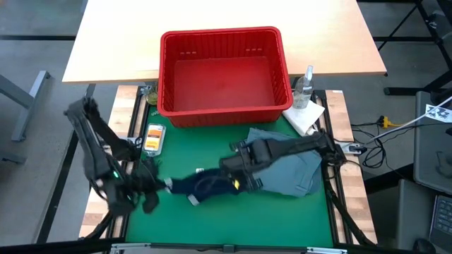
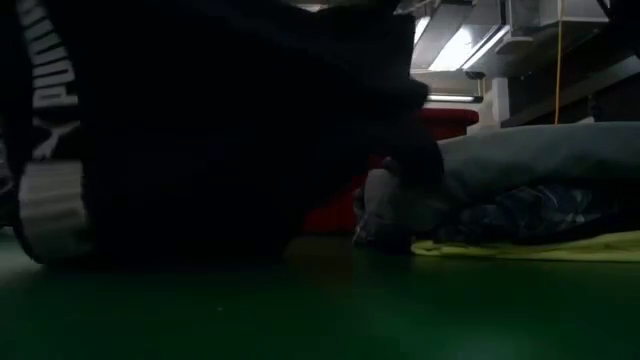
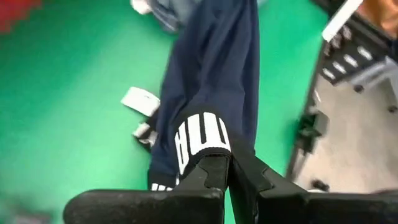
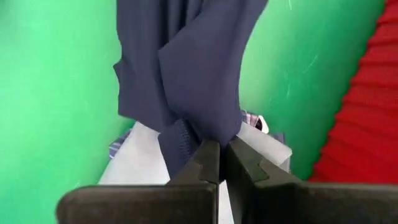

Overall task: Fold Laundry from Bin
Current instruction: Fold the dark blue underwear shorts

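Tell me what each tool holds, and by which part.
Both hold the dark navy garment: left tool on its lettered white band, right tool on a bunched fold.

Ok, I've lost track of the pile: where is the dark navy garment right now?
In the high view the dark navy garment hangs stretched over the green mat's near half, between the left gripper and right gripper, beside the grey-blue garment.

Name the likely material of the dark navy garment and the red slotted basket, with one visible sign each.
Dark navy garment: soft matte knit fabric, probably; it drapes in folds and carries a ribbed band with white lettering. Red slotted basket: moulded plastic, seemingly; rigid thick rim, even slots, slight sheen.
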Tool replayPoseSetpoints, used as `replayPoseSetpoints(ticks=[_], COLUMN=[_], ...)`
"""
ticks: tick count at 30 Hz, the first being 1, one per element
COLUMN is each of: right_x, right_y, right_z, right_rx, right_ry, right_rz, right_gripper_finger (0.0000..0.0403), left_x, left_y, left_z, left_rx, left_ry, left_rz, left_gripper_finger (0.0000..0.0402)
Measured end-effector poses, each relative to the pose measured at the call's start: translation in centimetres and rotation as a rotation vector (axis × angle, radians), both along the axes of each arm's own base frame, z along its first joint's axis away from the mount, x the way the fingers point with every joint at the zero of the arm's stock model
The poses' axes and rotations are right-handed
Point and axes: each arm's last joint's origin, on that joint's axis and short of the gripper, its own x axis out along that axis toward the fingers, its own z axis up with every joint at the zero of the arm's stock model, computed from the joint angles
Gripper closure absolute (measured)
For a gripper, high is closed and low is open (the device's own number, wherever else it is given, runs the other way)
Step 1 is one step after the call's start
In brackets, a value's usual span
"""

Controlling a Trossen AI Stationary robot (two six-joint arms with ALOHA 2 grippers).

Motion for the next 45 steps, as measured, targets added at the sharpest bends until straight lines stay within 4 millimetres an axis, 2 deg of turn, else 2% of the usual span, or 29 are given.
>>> replayPoseSetpoints(ticks=[3,6,9,13,18,21,29,33,37,41,45], right_x=[0.4,0.7,0.8,0.8,0.8,0.8,0.7,0.7,0.4,0.2,0.8], right_y=[-2.1,-3.5,-4.0,-4.6,-4.5,-4.2,-4.0,-3.8,-1.8,2.3,6.9], right_z=[0.0,0.0,0.0,0.0,0.0,0.0,0.0,0.0,0.0,-0.4,-1.1], right_rx=[0.098,0.193,0.233,0.236,0.204,0.216,0.217,0.235,0.250,0.253,0.265], right_ry=[0.018,0.035,0.042,0.041,0.032,0.035,0.037,0.038,0.039,0.005,-0.118], right_rz=[-0.074,-0.122,-0.123,-0.136,-0.194,-0.188,-0.186,-0.268,-0.336,-0.247,-0.155], right_gripper_finger=[0.0393,0.0393,0.0393,0.0393,0.0390,0.0373,0.0290,0.0252,0.0235,0.0233,0.0233], left_x=[-2.1,-3.5,-4.3,-4.5,-4.4,-4.1,-3.2,-2.9,-2.7,-2.6,-2.6], left_y=[3.0,5.3,6.3,6.4,5.0,3.6,-1.0,-2.6,-3.6,-4.0,-4.0], left_z=[1.9,3.4,4.1,4.2,3.5,2.6,-0.7,-2.4,-3.6,-4.2,-4.2], left_rx=[-0.003,-0.031,-0.053,-0.083,-0.086,-0.043,0.039,0.077,0.073,0.079,0.079], left_ry=[-0.036,-0.087,-0.118,-0.091,-0.001,0.032,0.173,0.213,0.308,0.349,0.350], left_rz=[0.030,0.030,0.013,-0.013,-0.101,-0.125,-0.155,-0.135,-0.153,-0.159,-0.160], left_gripper_finger=[0.0401,0.0401,0.0401,0.0401,0.0401,0.0401,0.0401,0.0401,0.0401,0.0401,0.0401])
